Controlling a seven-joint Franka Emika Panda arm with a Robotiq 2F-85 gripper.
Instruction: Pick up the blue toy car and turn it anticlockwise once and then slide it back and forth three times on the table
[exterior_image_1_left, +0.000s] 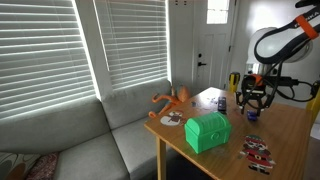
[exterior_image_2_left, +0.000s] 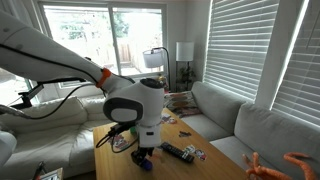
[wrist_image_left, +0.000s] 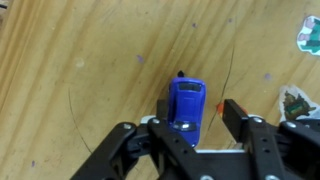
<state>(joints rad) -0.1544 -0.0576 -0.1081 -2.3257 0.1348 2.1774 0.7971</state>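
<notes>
Table surface: light brown wood with visible grain (wrist_image_left: 80, 60). In the wrist view, thin curved lines and a few small dark specks mark it.
Room: a grey sofa (exterior_image_1_left: 60, 130) sits beside the table (exterior_image_1_left: 285, 130) under slatted blinds (exterior_image_1_left: 50, 50), with a white door (exterior_image_1_left: 210, 45) at the upper middle of the frame. In an exterior view a bright window (exterior_image_2_left: 90, 35) and a floor lamp (exterior_image_2_left: 185, 50) stand behind the table (exterior_image_2_left: 120, 168).
Blue toy car: it is in the lower middle of the wrist view (wrist_image_left: 187, 100), lying lengthwise on the wood, with its lower end hidden under the claw.
Claw: the claw (wrist_image_left: 194, 116) is spread wide with 2 fingers flanking the car. A strip of wood shows between the car and the finger at frame right (wrist_image_left: 236, 110), and nothing is gripped. In both exterior views it hangs low over the table (exterior_image_1_left: 251, 100) (exterior_image_2_left: 143, 150).
Edges: a green chest (exterior_image_1_left: 207, 131) stands near the table corner by the sofa, at the lower middle of the frame. An orange toy (exterior_image_1_left: 172, 100) lies by the edge at its upper left.
Clutter: printed cards (exterior_image_1_left: 258, 150) lie at the lower right, and a coloured scrap (wrist_image_left: 296, 102) lies at the right edge of the wrist view.
Open room: bare wood fills the left half and top of the wrist view.
</notes>
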